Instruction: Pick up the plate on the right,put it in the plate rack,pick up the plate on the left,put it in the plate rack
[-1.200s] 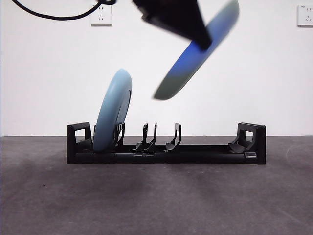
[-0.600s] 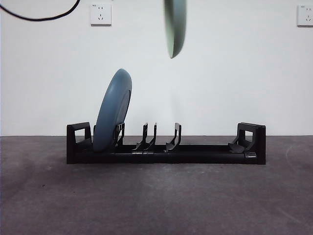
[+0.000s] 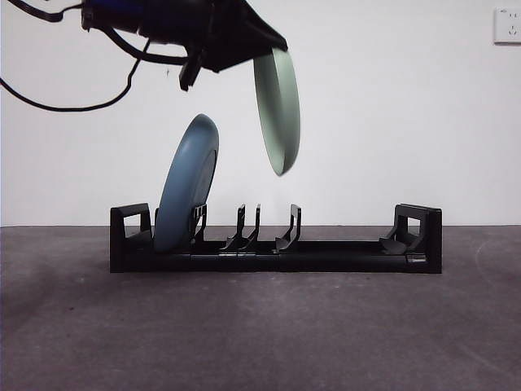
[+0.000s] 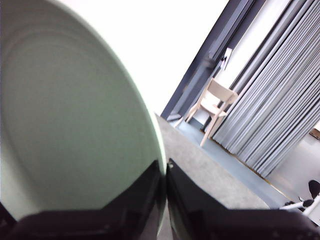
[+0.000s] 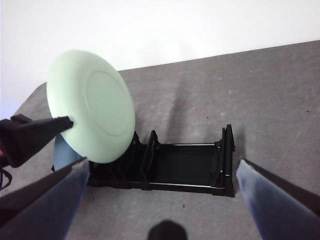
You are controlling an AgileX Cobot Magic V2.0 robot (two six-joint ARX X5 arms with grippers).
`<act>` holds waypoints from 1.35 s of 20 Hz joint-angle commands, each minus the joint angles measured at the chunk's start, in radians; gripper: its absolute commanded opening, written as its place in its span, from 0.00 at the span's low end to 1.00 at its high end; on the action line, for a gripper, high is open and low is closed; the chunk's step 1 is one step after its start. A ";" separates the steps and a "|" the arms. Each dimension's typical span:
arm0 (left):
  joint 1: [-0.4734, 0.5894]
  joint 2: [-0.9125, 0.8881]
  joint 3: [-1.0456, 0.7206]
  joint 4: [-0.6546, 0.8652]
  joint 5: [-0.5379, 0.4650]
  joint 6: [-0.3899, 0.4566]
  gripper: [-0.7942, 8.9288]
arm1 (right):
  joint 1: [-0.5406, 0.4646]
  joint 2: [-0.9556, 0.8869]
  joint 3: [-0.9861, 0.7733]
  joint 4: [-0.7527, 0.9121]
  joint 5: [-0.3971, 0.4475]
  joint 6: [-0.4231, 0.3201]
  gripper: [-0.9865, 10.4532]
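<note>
In the front view the black rack (image 3: 277, 244) sits on the dark table (image 3: 260, 334), spanning from 9 o'clock to 3 o'clock just below the middle. At its 9 o'clock end the blue plate (image 3: 187, 183) stands on edge in the rack, leaning toward 1 o'clock against a prong. The prongs at the middle and the 3 o'clock end hold nothing.

From 11 o'clock the left arm (image 3: 175, 24) reaches in, dark and bulky, with a black cable (image 3: 57, 102) looping below it. The left gripper (image 4: 165, 172) is pinching the rim of the green plate (image 3: 278, 110), its 2 jaws pressed on either face of the edge. This plate hangs nearly upright in the air at 12 o'clock, above the middle prongs and clear of them, near the blue plate's top without touching it.

The right gripper (image 5: 160, 175) hovers above the rack with its jaws spread wide, holding nothing.
</note>
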 commanded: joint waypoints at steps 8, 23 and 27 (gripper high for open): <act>-0.010 0.025 -0.003 -0.100 -0.035 0.126 0.07 | 0.001 0.020 -0.001 0.006 0.003 -0.014 0.52; -0.078 0.025 -0.003 -0.227 -0.093 0.353 0.07 | 0.002 0.051 -0.001 0.006 -0.005 -0.013 0.46; -0.080 0.035 -0.003 -0.223 -0.104 0.368 0.07 | 0.002 0.051 -0.001 0.006 -0.005 -0.013 0.46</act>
